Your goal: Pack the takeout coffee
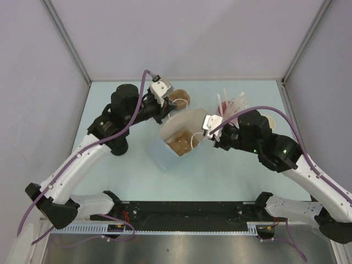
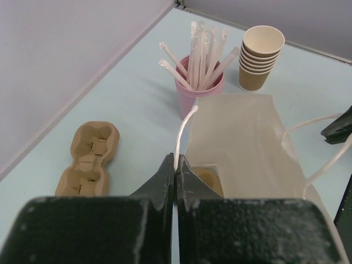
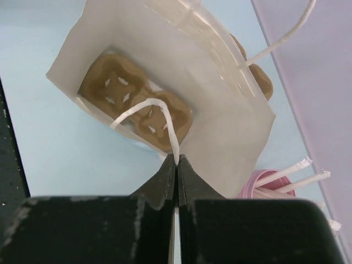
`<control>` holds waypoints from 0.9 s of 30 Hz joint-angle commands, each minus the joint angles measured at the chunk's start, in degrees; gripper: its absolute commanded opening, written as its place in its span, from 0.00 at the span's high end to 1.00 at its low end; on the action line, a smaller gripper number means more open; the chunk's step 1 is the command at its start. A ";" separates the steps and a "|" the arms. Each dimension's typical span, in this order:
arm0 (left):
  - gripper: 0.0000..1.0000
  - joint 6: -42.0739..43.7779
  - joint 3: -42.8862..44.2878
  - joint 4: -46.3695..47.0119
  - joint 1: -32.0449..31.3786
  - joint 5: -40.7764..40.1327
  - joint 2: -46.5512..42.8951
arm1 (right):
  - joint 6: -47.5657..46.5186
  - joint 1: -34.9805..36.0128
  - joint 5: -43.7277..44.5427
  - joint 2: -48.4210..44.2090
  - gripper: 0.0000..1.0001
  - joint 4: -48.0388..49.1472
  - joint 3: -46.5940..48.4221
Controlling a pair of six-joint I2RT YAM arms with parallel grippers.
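The left gripper (image 2: 175,166) and right gripper (image 3: 176,164) are each clamping one handle (image 3: 171,137) of the bag (image 3: 220,110), and should be pulling evenly apart, holding its mouth wide between the jaws; the coffee cup is showing nowhere.

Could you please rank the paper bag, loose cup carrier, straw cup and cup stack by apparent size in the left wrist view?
Paper bag; then loose cup carrier and straw cup, too alike to rank; cup stack smallest.

Inward-angled left arm (image 1: 82,157) and right arm (image 1: 308,165), jaws (both pairs) pressed together
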 commanded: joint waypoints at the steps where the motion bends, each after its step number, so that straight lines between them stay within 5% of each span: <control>1: 1.00 -1.43 -1.67 3.79 0.67 -2.14 -1.89 | 0.65 -0.27 -3.90 1.71 1.00 -2.32 3.18; 10: 0.96 -0.73 -9.94 10.91 2.34 -17.51 -3.65 | 3.28 -2.21 -2.67 3.12 0.94 1.89 1.25; 11: 0.96 -0.81 -10.11 11.97 2.69 -18.48 -3.47 | 3.55 -2.38 -2.50 3.64 0.89 2.41 0.99; 15: 0.96 -1.17 -10.29 13.29 3.48 -20.95 -3.38 | 5.39 -3.17 -2.58 3.30 0.39 4.52 0.64; 18: 0.96 -0.91 -9.42 13.56 3.57 -22.01 -3.12 | 6.01 -4.49 -3.99 1.99 0.10 5.49 0.64; 21: 0.96 -0.47 -8.10 13.56 3.66 -22.80 -2.33 | 6.54 -6.59 -6.44 1.02 0.00 5.76 0.63; 27: 0.98 0.24 -3.98 12.95 3.66 -23.41 -0.31 | 8.47 -12.57 -13.30 -0.22 0.00 6.64 0.29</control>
